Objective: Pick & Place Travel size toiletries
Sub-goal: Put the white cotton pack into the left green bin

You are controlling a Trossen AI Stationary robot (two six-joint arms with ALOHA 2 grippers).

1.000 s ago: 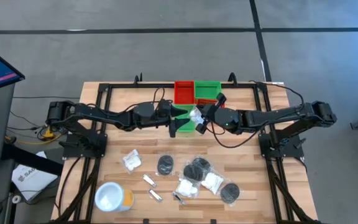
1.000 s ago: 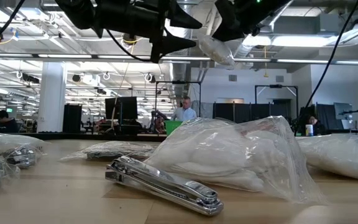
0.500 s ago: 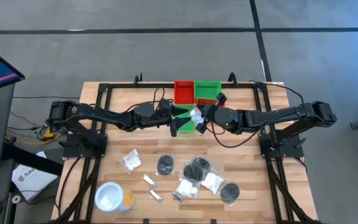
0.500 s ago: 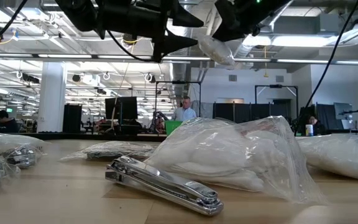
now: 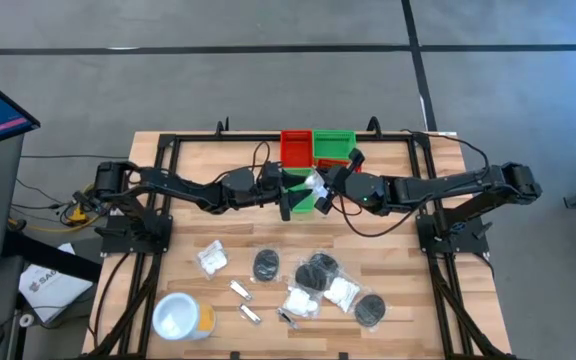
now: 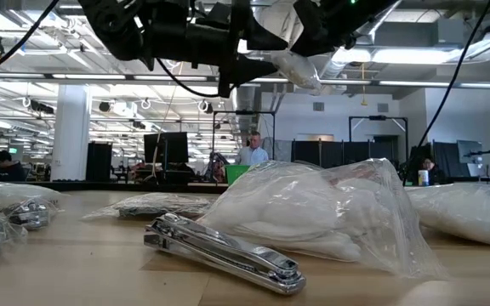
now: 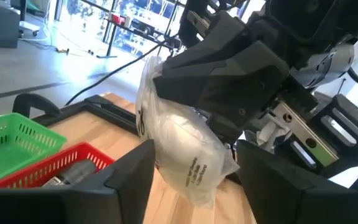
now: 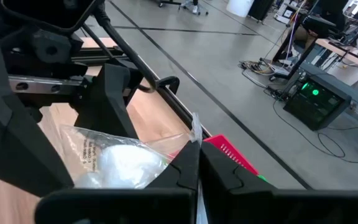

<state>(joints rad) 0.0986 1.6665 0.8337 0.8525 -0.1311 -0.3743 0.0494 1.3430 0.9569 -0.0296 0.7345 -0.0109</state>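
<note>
The packet [image 7: 182, 158], a white wad sealed in clear wrap, hangs in the air between the two grippers, above the green bin [image 5: 308, 196] near the table's [image 5: 408, 270] far edge. It looks light and soft, and the film is probably slippery and crinkly, so a grip on the loose wrap alone could slide. The safer hold is likely across the padded middle or the sealed edge.

The right gripper [image 8: 194, 163] pinches it by a fold of the wrap, fingers pressed together on the film. The left gripper [image 7: 194, 171] faces it with fingers spread on either side of the packet, not closed on it.

More packets [image 5: 213, 259], black discs [image 5: 266, 266] and silver nail clippers [image 5: 241, 291] lie nearer the front.
</note>
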